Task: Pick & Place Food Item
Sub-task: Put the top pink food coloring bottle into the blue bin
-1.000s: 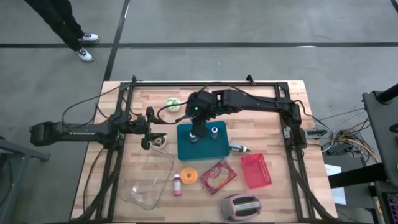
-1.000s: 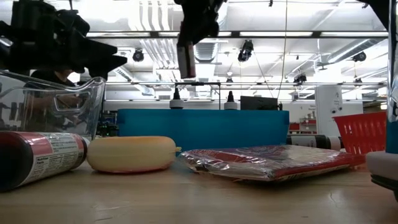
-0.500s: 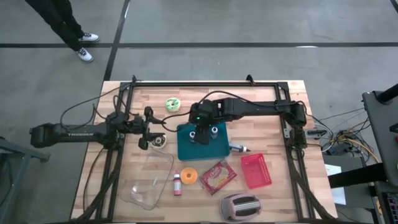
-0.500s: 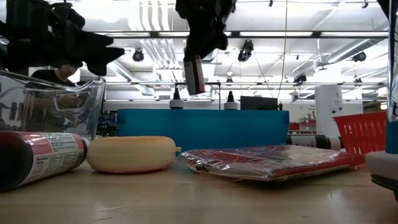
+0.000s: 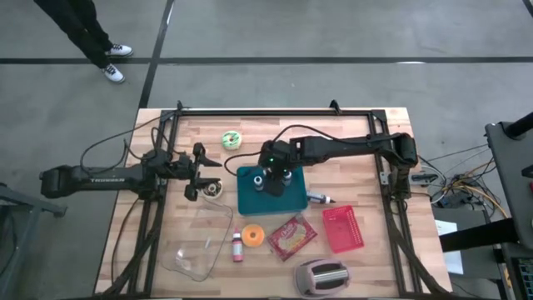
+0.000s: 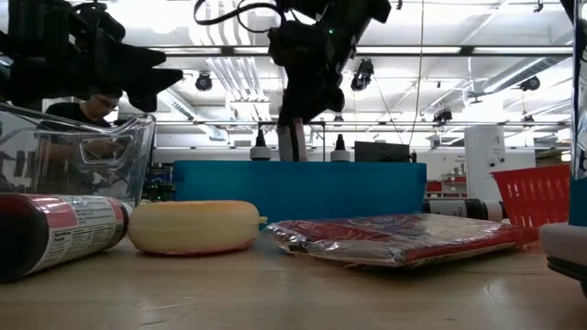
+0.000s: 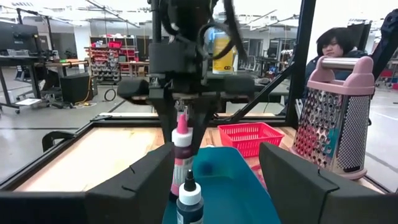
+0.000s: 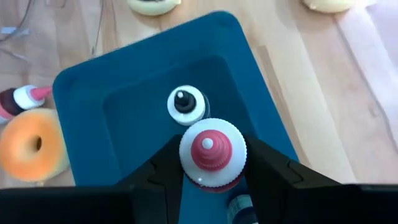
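Right tool (image 8: 211,177) clamped on a pink-capped bottle (image 8: 212,154), held upright over the teal tray (image 5: 250,200), low inside it, near the tray's far edge. Just beside it in the tray stands a black-capped bottle (image 8: 186,104), upright. Left wrist view shows the same pair: pink-capped bottle (image 7: 181,152) gripped from above, black-capped bottle (image 7: 189,198) in front of it. Tray sits mid-counter (image 5: 366,167).

Left tool (image 5: 202,171) waits left of the tray, fingers apart, holding nothing, above a small round item (image 5: 214,190) that is too small to identify.

Toward the near edge of the counter: clear glass container (image 5: 198,242), another small pink bottle (image 5: 237,246) lying down, orange donut (image 5: 253,236), red wrapped packet (image 5: 291,236), red basket (image 5: 342,227), grater (image 5: 321,276). A green-and-white round item (image 5: 231,139) lies near the far edge. A dark marker-like item (image 5: 319,198) lies just right of the tray.

A person's legs (image 5: 83,33) show on the floor beyond the far left corner.
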`<state>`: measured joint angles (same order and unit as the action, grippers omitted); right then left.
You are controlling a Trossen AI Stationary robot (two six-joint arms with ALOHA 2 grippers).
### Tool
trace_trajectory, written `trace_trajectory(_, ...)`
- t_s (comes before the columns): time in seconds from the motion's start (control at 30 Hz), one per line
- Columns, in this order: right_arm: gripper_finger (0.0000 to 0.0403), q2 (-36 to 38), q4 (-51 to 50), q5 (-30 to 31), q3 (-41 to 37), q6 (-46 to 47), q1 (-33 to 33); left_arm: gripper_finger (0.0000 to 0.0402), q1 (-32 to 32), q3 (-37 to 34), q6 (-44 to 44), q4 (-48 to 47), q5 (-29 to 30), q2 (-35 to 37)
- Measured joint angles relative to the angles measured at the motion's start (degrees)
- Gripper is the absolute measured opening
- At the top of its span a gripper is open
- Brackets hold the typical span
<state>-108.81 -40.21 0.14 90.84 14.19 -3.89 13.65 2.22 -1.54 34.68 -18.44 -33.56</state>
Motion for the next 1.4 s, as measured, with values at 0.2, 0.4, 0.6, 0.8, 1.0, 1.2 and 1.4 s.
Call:
trace_trajectory(0.2,0.0125,-0.45,2.99,-2.23,-2.87,-0.06,-1.56,0.0237,0.0,0.0,-0.02,-0.02,0.0,0.0)
trace_trajectory(0.4,0.0125,-0.47,6.26,-4.16,-5.88,0.21,-3.63,0.0236,0.0,0.0,-0.02,-0.02,0.02,0.0)
trace_trajectory(0.6,0.0125,-0.47,9.91,-6.47,-8.46,0.16,-4.6,0.0236,0.0,0.0,0.0,0.13,0.04,0.0)
trace_trajectory(0.8,0.0125,-0.47,13.18,-6.68,-10.39,-0.2,-4.85,0.0236,0.0,0.0,0.0,0.3,0.08,0.0)
trace_trajectory(1.0,0.0125,-0.47,15.33,-8.21,-11.79,-0.4,-5.32,0.0236,0.0,0.0,0.0,0.42,0.31,0.0)
trace_trajectory(1.2,0.0125,-2.22,15.64,-9.67,-12.04,-0.41,-5.72,0.0236,0.0,0.0,0.0,0.43,0.39,0.0)
trace_trajectory(1.4,0.0125,-3.55,16.35,-12.42,-11.8,-0.23,-5.81,0.0236,0.0,0.0,0.0,0.44,0.37,0.0)
